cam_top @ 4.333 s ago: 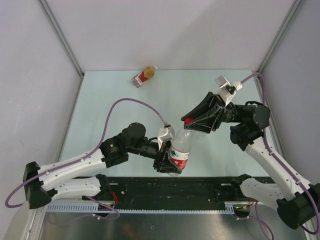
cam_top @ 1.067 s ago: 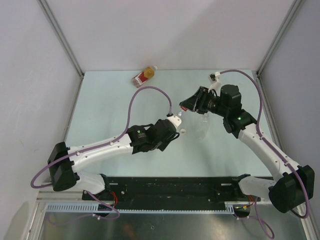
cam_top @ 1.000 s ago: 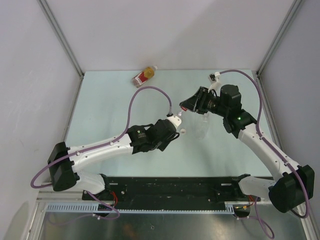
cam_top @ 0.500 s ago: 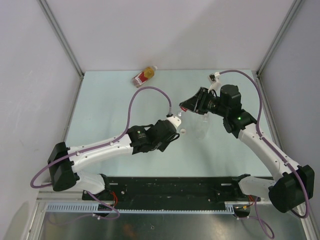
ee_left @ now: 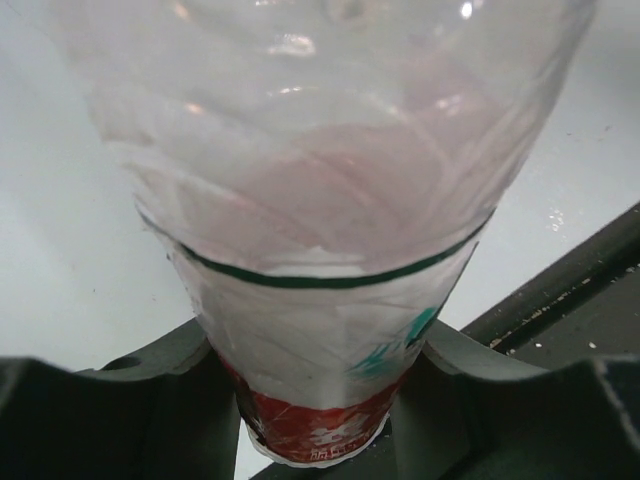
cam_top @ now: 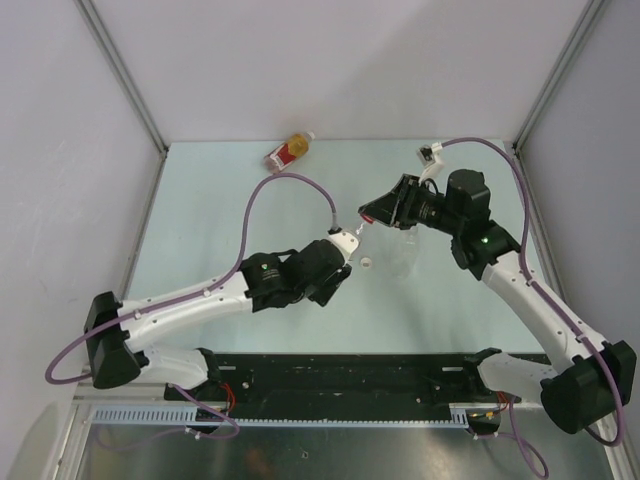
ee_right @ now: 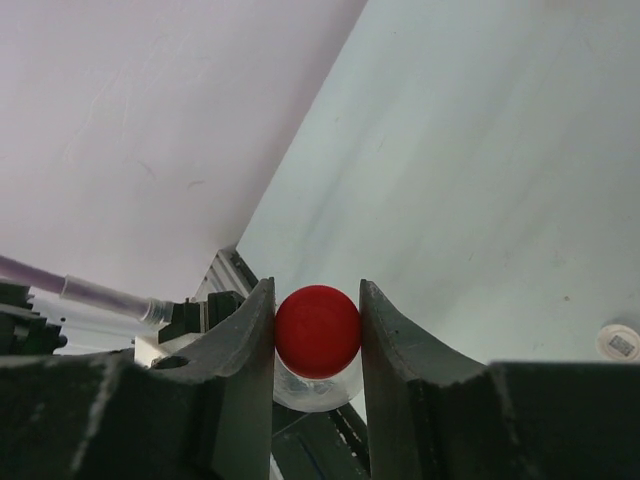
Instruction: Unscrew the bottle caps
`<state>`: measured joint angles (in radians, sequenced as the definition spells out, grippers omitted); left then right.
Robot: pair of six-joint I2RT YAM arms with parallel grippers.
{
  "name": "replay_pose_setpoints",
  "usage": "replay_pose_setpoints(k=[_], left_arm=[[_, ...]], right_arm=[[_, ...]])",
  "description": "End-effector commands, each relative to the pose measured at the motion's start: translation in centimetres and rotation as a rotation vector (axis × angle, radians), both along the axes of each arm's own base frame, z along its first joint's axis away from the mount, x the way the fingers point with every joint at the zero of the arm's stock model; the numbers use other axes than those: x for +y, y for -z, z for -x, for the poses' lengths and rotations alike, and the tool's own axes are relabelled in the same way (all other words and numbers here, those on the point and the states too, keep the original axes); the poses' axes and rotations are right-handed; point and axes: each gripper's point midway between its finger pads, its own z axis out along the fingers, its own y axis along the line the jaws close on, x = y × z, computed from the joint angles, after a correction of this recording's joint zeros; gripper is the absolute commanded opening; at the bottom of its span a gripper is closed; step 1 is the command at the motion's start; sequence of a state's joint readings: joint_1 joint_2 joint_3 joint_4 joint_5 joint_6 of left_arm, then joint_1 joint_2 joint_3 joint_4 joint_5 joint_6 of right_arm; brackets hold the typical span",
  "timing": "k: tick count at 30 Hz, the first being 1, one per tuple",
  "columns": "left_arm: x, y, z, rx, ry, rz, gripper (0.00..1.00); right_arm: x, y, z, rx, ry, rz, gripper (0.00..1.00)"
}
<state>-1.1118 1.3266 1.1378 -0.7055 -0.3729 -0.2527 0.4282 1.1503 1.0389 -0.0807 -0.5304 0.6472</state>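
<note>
1. Table (cam_top: 200, 220): pale green top, walled on three sides.

2. Amber bottle (cam_top: 288, 152): red-yellow label. It lies on its side at the far edge, left of centre, with the pale cap end pointing far-right. It is well apart from both arms.

3. Left gripper (ee_left: 312, 370): reaches in from the near left to mid-table. The jaws are held apart by the labelled bottle (ee_left: 320, 300), one finger (ee_left: 190, 390) on each side of the label band.

4. Labelled bottle: clear ribbed body with a white label, a green line and a red band. In the left wrist view the red band sits lowest between the fingers. In the top view the left arm hides most of the bottle.

5. White cap (cam_top: 367, 263): lies loose on the table, just right of the left gripper and near-left of the clear bottle. It also shows at the right edge of the right wrist view (ee_right: 620, 342).

6. Red cap (ee_right: 317, 332): pinched between the right fingers, above the table and far of the white cap. A clear bottle neck sits directly under it. Whether the cap is threaded on cannot be told.

7. Clear bottle (cam_top: 402, 252): unlabelled, on the table right of centre, near the right gripper's fingers. Its top is not readable.

8. Right gripper (ee_right: 315, 295): comes from the near right and points left. The jaws are narrow, clamped on the red cap from both sides.
</note>
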Motion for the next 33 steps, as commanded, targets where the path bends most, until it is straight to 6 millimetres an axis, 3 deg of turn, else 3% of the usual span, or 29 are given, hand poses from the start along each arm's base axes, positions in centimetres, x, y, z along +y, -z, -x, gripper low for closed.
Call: replay_pose_setpoints(k=[1, 5, 10, 22, 33], left_arm=[[-1.5, -3.1, 0.5, -0.016, 0.031, 0.161, 0.0], [-2.1, -4.0, 1.4, -0.011, 0.084, 0.234, 0.0], [-3.1, -6.5, 3.0, -0.028, 0.191, 0.386, 0.0], [-6.4, -12.8, 10.1, 0.021, 0.648, 0.687, 0.0], [-6.4, -16.9, 14.6, 0.035, 0.918, 0.834, 0.0]], right_arm=[[0.3, -3.9, 2.0, -0.148, -0.096, -0.028, 0.0], [0.4, -4.6, 3.2, -0.198, -0.147, -0.029, 0.0], [0.3, -5.6, 4.9, -0.277, -0.211, -0.037, 0.0], [0.5, -9.1, 10.4, -0.472, -0.451, -0.127, 0.0], [-0.2, -11.9, 15.8, -0.656, -0.641, -0.172, 0.0]])
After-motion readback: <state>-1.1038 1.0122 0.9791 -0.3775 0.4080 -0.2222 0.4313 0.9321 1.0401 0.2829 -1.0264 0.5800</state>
